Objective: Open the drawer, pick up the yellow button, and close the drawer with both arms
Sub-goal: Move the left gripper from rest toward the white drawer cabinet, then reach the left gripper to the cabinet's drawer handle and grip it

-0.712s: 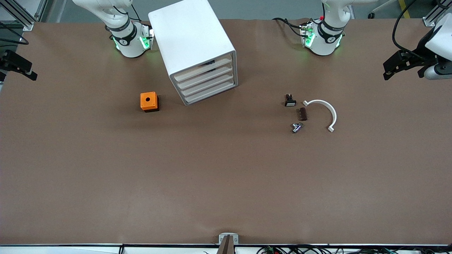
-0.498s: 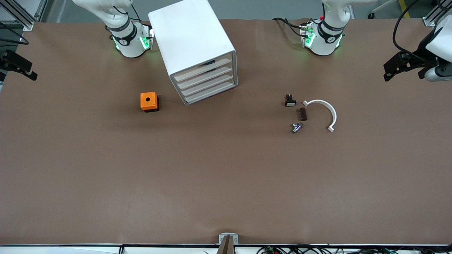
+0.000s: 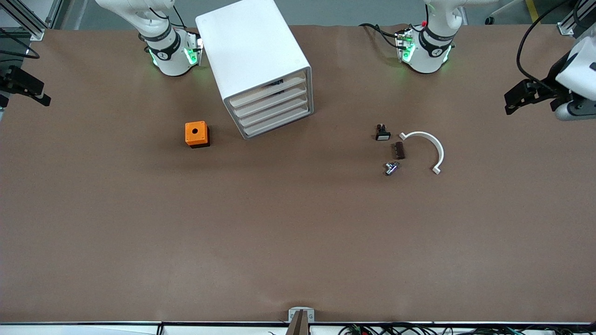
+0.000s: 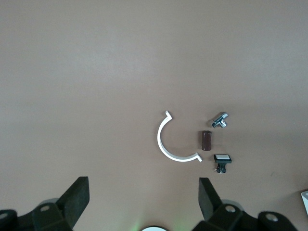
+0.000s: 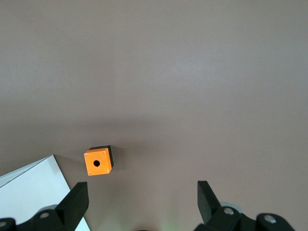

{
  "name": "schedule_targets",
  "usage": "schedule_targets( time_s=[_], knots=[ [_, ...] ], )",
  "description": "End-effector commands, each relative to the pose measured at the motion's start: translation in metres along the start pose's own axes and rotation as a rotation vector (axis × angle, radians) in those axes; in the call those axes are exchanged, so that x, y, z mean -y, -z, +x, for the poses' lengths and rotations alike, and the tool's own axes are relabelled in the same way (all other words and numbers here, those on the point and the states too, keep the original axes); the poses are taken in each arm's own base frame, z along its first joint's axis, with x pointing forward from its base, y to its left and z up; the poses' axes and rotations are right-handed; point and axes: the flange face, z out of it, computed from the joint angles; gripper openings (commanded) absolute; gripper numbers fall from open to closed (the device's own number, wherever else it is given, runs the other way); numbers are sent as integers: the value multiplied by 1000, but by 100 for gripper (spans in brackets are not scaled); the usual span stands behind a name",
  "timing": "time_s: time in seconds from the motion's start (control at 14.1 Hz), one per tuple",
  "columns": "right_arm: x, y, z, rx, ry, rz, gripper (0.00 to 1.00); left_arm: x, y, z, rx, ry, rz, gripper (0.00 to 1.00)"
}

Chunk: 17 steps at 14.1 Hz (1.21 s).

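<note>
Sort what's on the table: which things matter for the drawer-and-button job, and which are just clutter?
Job: top drawer, shut, in the white cabinet; left end effector; right end effector.

Clutter: orange cube, white arc, brown block, metal fitting, black part.

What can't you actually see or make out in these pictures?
- The button: not visible in any view; presumably inside the shut top drawer, behind its front.
- Drawer contents: dark shapes behind the fronts in the front view, too small to identify.
- Right gripper and left gripper: at the front view's side edges, arms partly cut off.
- The small metal part: a T-shaped fitting, but its use is unclear.
- Cabinet: mostly cut off in the right wrist view.
</note>
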Motion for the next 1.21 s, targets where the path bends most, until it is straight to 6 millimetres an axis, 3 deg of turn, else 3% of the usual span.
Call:
schedule_targets(
  time_s=[0.0, 0.21, 0.36, 0.78, 1.14],
  knots=[
    [4, 0, -5, -4, 8, 3, 100, -15, -18, 14, 48, 72, 10, 100],
    [6, 0, -5, -3, 12, 3, 100, -43, -40, 28, 69, 180, -9, 100],
    [6, 0, -5, -3, 12, 3, 100, -51, -51, 37, 80, 261, -49, 100],
    [5, 0, -6, 0, 9, 2, 100, -73, -110, 64, 166, 497, -13, 100],
    [5, 0, -6, 0, 9, 2, 100, -125, -158, 68, 237, 805, 74, 100]
  ],
)
